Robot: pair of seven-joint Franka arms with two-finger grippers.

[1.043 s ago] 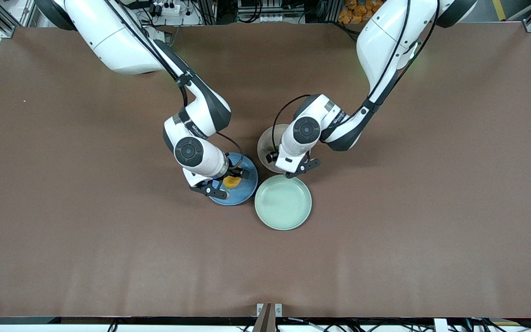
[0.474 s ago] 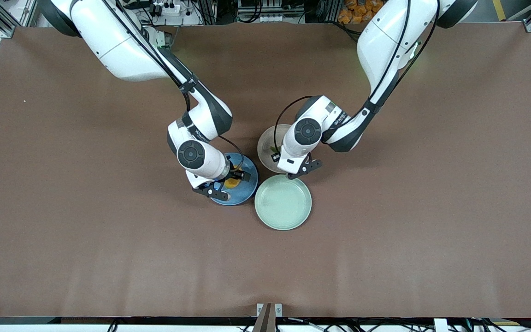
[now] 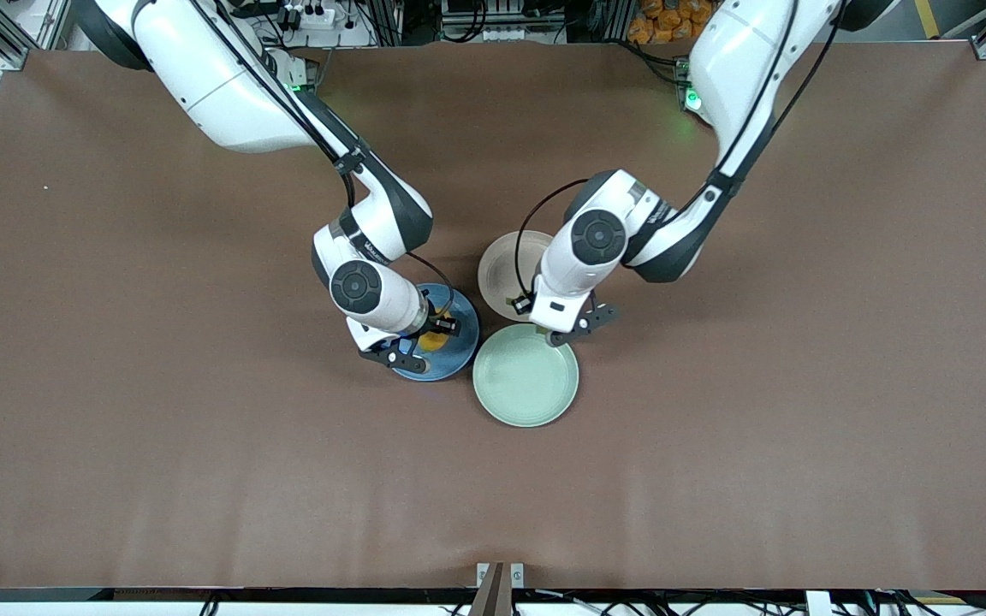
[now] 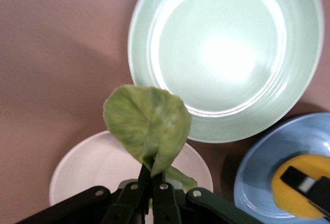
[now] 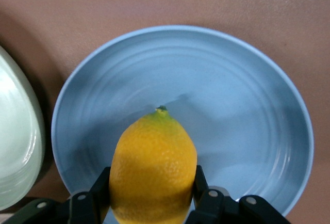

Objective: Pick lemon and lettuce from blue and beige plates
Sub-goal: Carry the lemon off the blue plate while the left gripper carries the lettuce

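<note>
My right gripper [image 3: 435, 332] is shut on the yellow-orange lemon [image 5: 153, 167] and holds it just over the blue plate [image 5: 232, 105]; the lemon also shows in the front view [image 3: 431, 340]. My left gripper [image 4: 152, 177] is shut on the stem end of the green lettuce leaf [image 4: 147, 123]. It holds the leaf up over the rim of the beige plate [image 4: 87, 167], where that plate meets the mint-green plate. In the front view the left gripper [image 3: 524, 304] hangs over the beige plate's [image 3: 500, 261] nearer edge. The blue plate [image 3: 452, 359] lies toward the right arm's end.
The pale mint-green plate [image 3: 525, 376] lies on the brown table, nearer to the front camera than the beige plate and beside the blue one. It also shows in the left wrist view [image 4: 227, 53] and the right wrist view [image 5: 13, 146]. The three plates nearly touch.
The left gripper has moved off the beige plate's middle toward the mint-green plate with the lettuce in it. The right gripper has stayed over the blue plate with the lemon.
</note>
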